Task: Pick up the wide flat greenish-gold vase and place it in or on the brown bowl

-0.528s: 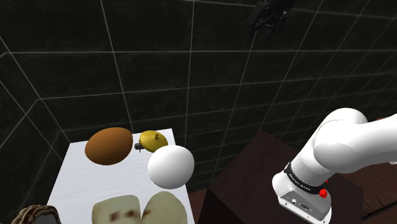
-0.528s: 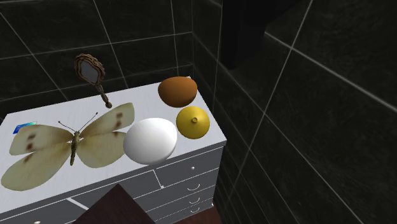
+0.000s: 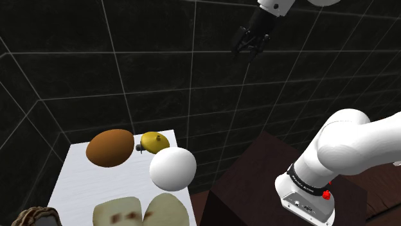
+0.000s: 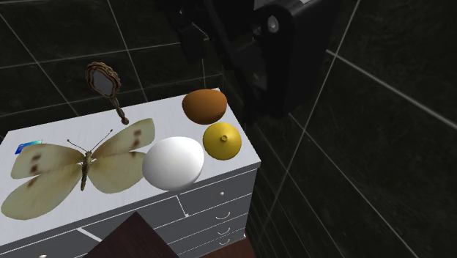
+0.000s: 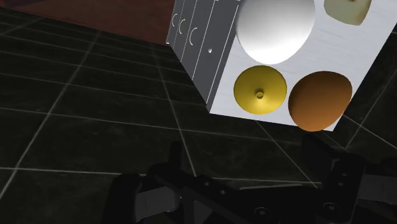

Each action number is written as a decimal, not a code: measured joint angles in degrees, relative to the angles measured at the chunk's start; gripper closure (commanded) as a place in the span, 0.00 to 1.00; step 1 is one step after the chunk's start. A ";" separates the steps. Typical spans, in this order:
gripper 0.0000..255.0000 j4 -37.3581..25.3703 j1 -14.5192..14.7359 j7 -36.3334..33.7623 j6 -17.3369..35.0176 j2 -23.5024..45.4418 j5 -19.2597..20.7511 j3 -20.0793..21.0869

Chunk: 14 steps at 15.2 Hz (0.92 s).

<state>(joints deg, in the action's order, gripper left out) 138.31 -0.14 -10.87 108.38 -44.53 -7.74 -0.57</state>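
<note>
Shoulder view, fingers (image 3: pixel 252 51) spread apart high above white cabinet (image 3: pixel 83 186), gold vase (image 3: pixel 154 141) just beside brown bowl (image 3: pixel 110 147), outside it.

A dim scene is rendered: the dark tiled walls (image 3: pixel 160 77) are barely lit, with only pale grout lines picked out. The white tabletop (image 3: pixel 80 183) is lit brightly and evenly. The white dome (image 3: pixel 172 168) is shaded grey on its underside, and soft gradients are seen on the gold vase (image 4: pixel 223 139) and brown bowl (image 4: pixel 204 105). Edges are drawn crisply throughout.
</note>
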 measured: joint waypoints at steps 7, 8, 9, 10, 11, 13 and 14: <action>0.00 6.87 1.90 -1.88 14.36 7.47 -4.15 2.57; 0.00 7.05 2.17 -1.96 16.12 9.01 -4.71 2.76; 0.00 7.95 2.51 -1.91 18.66 10.74 -5.43 3.00; 0.00 8.59 2.94 -2.16 20.86 12.23 -6.14 3.44; 0.00 8.68 3.27 -2.14 22.80 14.02 -6.79 3.62; 0.00 9.28 4.16 -2.31 26.92 17.47 -8.30 4.25; 0.00 9.13 4.62 -2.38 29.06 19.68 -9.07 4.58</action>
<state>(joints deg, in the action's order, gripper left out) 147.44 4.49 -13.24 137.44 -24.86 -16.82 4.01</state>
